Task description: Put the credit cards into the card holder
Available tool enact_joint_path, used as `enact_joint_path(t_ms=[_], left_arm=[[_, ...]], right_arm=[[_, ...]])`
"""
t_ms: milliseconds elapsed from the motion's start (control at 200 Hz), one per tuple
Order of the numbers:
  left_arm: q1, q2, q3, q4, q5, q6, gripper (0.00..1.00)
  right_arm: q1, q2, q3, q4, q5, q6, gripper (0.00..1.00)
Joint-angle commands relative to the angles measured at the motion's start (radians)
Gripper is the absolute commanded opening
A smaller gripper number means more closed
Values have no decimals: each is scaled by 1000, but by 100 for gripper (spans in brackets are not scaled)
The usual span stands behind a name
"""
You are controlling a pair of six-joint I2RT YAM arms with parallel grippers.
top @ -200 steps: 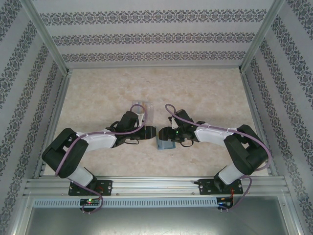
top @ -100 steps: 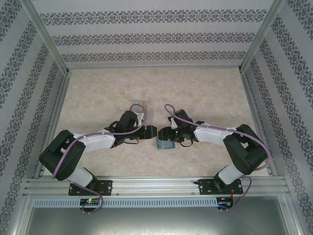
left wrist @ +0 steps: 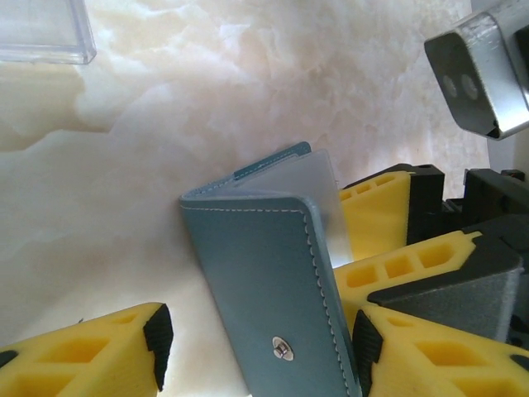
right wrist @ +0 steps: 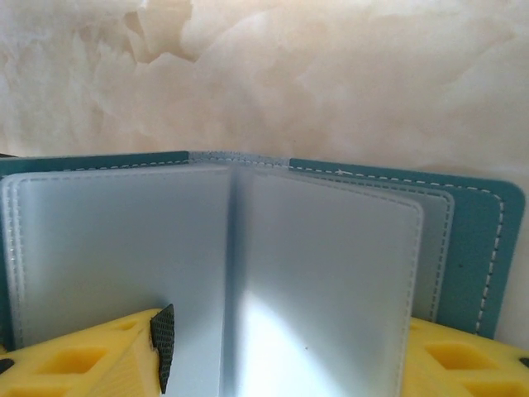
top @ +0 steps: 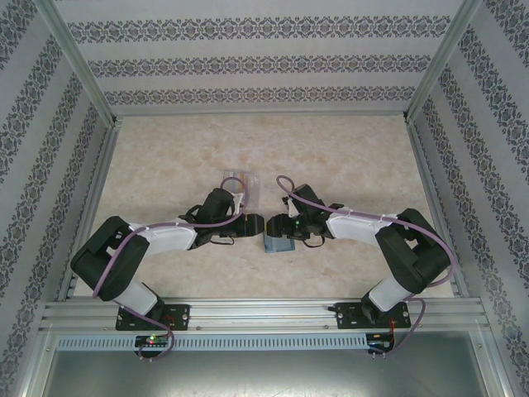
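The teal card holder (top: pixel 278 243) stands partly open on the table between my two grippers. In the left wrist view its outer cover (left wrist: pixel 273 289) with a metal snap lies between my left gripper's (left wrist: pixel 260 343) jaws. The right pad (left wrist: pixel 364 347) is at its stitched edge and the left pad (left wrist: pixel 157 343) stands clear, so the gripper is open. My right gripper (right wrist: pixel 289 356) faces the card holder's inside, where frosted grey-blue pockets (right wrist: pixel 322 281) fan out between its wide-apart fingers. The credit cards are out of view.
A clear plastic case (top: pixel 240 180) lies just beyond the left gripper (top: pixel 254 225), and its corner (left wrist: pixel 41 29) shows in the left wrist view. The right gripper (top: pixel 277 225) almost touches the left one. Patterned walls surround the marble table (top: pixel 347 157).
Both grippers stay at the card holder. The left arm's elbow shifted slightly outward and came back.
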Motion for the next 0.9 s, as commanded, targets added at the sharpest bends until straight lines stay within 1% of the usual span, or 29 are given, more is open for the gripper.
enact_joint_path(t_ms=[0, 125, 230, 320, 415, 530, 680, 769, 894], left_arm=[[-3, 21, 17, -22, -8, 24, 57], [1, 7, 12, -31, -14, 25, 49], [4, -10, 13, -56, -21, 36, 46], [4, -19, 36, -113, -15, 60, 46], [4, -35, 29, -109, -15, 63, 46], [7, -50, 27, -121, -22, 69, 45], [10, -59, 15, -106, -24, 72, 45], [13, -64, 14, -114, -31, 69, 46], [14, -79, -17, -53, -26, 46, 46]], right_arm=[[16, 22, 2, -35, 20, -19, 63], [15, 20, 2, -38, 21, -18, 62], [16, 23, 4, -43, 31, -25, 62], [13, 30, 7, -46, 28, -22, 62], [14, 29, 11, -51, 31, -25, 62], [10, 22, 10, -71, 72, -31, 61], [6, 16, 5, -84, 90, -39, 61], [-2, 8, -1, -78, 78, -34, 61], [11, -9, -1, -73, 88, -56, 61]])
